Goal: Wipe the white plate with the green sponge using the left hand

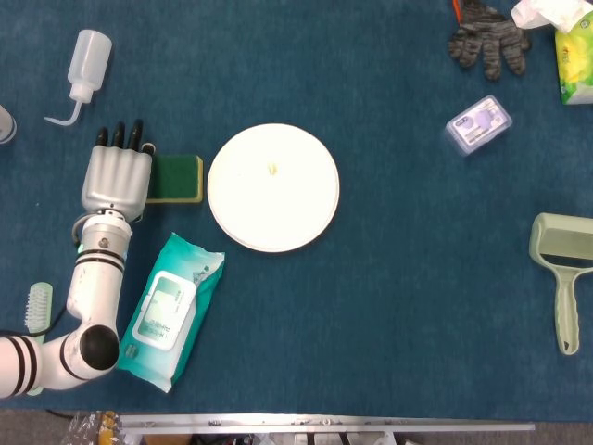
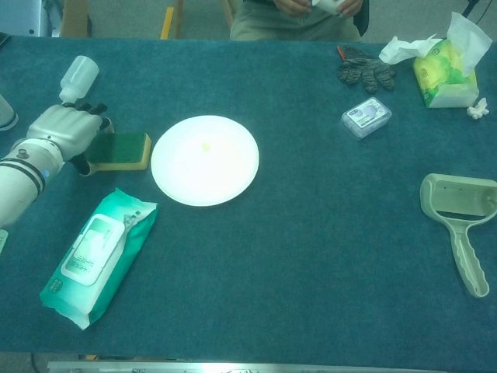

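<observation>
Your left hand (image 1: 117, 178) sits at the green sponge's (image 1: 179, 178) far edge from the white plate (image 1: 273, 187), fingers (image 1: 120, 139) apart, holding nothing. The sponge lies just beside the plate. Only the chest view shows a seated person (image 2: 299, 17) beyond the plate.

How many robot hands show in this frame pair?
1: the left hand, at the table's left side beside the green sponge, which sits just left of the white plate. The right hand is out of both views.
</observation>
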Available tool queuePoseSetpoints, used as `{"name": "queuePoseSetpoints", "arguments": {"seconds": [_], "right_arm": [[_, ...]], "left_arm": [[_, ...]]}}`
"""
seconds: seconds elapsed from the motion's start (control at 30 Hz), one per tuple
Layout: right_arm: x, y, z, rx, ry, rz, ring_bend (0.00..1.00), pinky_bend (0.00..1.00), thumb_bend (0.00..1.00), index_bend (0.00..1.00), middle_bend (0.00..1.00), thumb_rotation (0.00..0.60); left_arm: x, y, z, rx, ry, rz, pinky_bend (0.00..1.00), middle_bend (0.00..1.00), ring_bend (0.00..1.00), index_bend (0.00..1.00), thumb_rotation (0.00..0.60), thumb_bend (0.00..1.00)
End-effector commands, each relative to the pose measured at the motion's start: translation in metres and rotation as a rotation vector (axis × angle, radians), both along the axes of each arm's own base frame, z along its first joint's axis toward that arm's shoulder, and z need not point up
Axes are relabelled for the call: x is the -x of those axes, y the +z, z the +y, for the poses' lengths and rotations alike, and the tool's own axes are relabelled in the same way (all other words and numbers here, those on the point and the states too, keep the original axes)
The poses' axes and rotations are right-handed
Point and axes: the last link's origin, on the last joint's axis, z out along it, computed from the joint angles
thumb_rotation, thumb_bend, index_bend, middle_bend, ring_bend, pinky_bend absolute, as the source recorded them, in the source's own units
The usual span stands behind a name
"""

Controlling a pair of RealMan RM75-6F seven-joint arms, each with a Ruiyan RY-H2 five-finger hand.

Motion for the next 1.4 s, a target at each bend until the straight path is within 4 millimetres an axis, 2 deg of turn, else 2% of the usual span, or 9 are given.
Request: {"name": "queuePoseSetpoints", "arguments": {"seconds": [0.03, 0.3, 0.47, 0.63, 1.03, 1.4], "right_arm": [[0.0, 0.0, 0.0, 0.001, 0.0, 0.0, 0.24, 0.45, 0.39, 0.39, 0.39, 0.6], [-0.001, -0.001, -0.001, -0.001, 0.003, -0.001, 0.24, 0.45, 0.39, 0.39, 0.39, 0.6], [-0.002, -0.004, -0.003, -0.009, 0.007, -0.006, 0.24, 0.45, 0.39, 0.39, 0.39, 0.6], [-0.003, -0.008, -0.005, -0.013, 0.012, -0.01, 0.24, 0.45, 0.39, 0.39, 0.39, 0.6], [-0.001, -0.005, -0.003, -0.003, 0.007, -0.012, 0.24, 0.45, 0.39, 0.39, 0.39, 0.6], [0.002, -0.004, -0.003, -0.006, 0.002, -0.017, 0.24, 0.45, 0.39, 0.39, 0.39, 0.6]], "left_arm": [[-0.001, -0.001, 0.001, -0.004, -0.002, -0.003, 0.05, 0.02, 0.0, 0.28, 0.6, 0.27], [-0.009, 0.008, 0.003, -0.022, -0.022, -0.02, 0.05, 0.05, 0.0, 0.34, 0.6, 0.27], [-0.028, 0.02, 0.002, -0.026, -0.089, 0.001, 0.05, 0.07, 0.0, 0.36, 0.6, 0.27], [-0.055, 0.023, 0.0, -0.013, -0.181, 0.025, 0.05, 0.08, 0.0, 0.36, 0.6, 0.27], [-0.102, 0.005, 0.001, 0.053, -0.293, 0.143, 0.05, 0.09, 0.0, 0.38, 0.6, 0.27], [-0.122, -0.018, 0.006, 0.078, -0.293, 0.309, 0.05, 0.12, 0.0, 0.4, 0.6, 0.32]]}}
